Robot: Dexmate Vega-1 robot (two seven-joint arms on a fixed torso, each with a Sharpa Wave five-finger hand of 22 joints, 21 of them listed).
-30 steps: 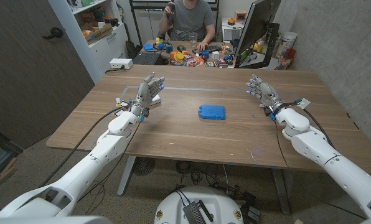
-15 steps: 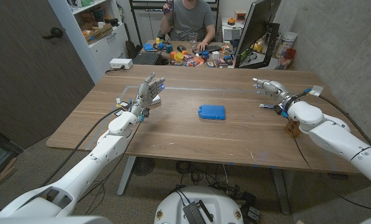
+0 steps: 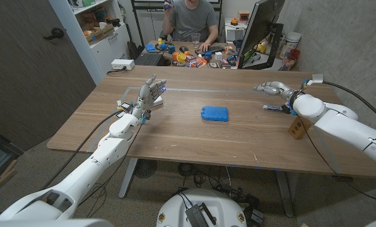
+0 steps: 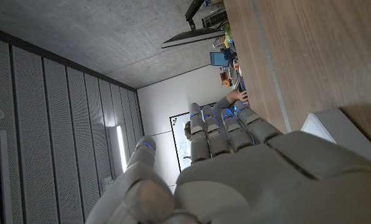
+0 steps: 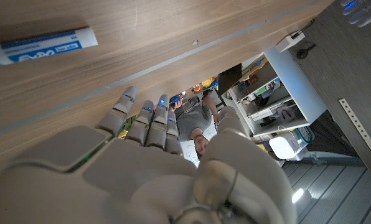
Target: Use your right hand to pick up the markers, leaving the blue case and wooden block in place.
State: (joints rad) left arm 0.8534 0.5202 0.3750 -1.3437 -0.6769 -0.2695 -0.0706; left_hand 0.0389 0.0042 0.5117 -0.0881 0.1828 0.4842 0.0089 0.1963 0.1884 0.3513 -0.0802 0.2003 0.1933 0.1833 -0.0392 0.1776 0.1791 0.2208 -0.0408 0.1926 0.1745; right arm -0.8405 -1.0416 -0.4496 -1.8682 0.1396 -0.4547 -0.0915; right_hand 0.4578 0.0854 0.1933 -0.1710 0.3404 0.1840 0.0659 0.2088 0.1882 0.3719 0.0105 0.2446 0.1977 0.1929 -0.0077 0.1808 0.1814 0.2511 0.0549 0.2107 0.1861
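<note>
Markers: one blue-and-white marker (image 3: 276, 108) lies on the wooden surface (image 3: 194, 135) just beside the right hand (image 3: 271, 87), its long axis running across the table. Over the last second that hand, fingers spread and holding nothing, swung outward, uncovering the small wooden block (image 3: 296, 127) nearer the robot. The flat blue case (image 3: 214, 113) sits mid-table; farther left, the left hand (image 3: 148, 96) stands empty.

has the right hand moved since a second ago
Yes. In the head view the right hand has swung toward the table's far edge and turned its fingers sideways, toward the middle of the table, uncovering a marker and wooden block.
</note>
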